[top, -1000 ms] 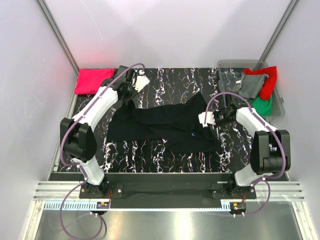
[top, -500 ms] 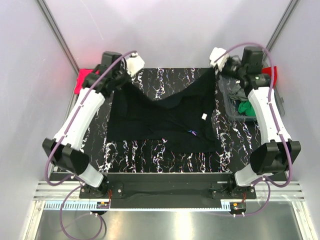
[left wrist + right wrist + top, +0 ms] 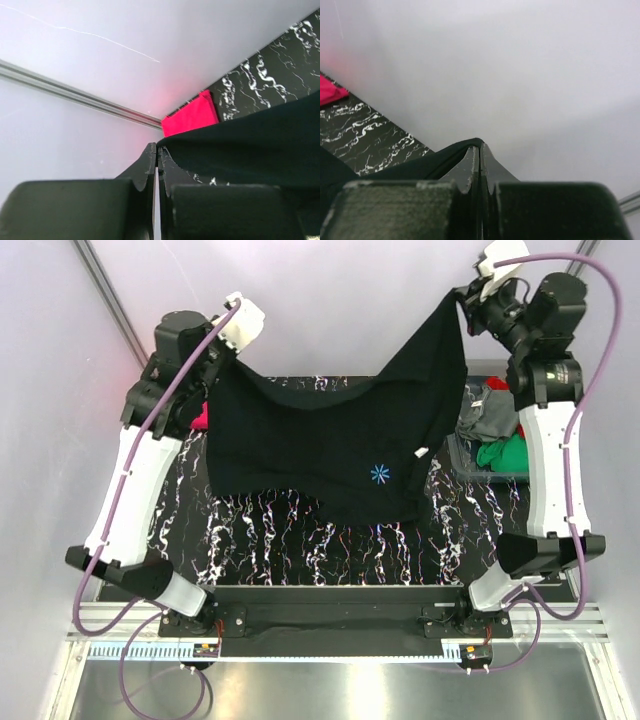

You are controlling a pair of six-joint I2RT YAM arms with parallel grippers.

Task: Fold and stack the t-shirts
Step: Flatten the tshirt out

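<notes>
The large black t-shirt (image 3: 340,440) with its light-blue asterisk mark (image 3: 379,474) hangs spread in the air between both arms. My left gripper (image 3: 222,352) is shut on its left top corner; in the left wrist view the gripper (image 3: 158,150) pinches black cloth (image 3: 250,145). My right gripper (image 3: 462,296) is shut on its right top corner, higher up; the right wrist view shows the gripper (image 3: 480,147) with cloth (image 3: 420,167) over the fingertips. The pink-red tee (image 3: 190,115) lies folded at the table's far left, mostly hidden in the top view (image 3: 201,417).
A clear bin (image 3: 556,440) at the right holds a grey tee (image 3: 492,415), a green tee (image 3: 505,453) and a bit of red cloth (image 3: 493,386). The black marbled table (image 3: 330,545) lies below the hanging shirt. White walls close in on three sides.
Both grippers rose and moved back, lifting the black t-shirt off the table. It went from lying crumpled to hanging spread, with the asterisk mark now facing the top camera.
</notes>
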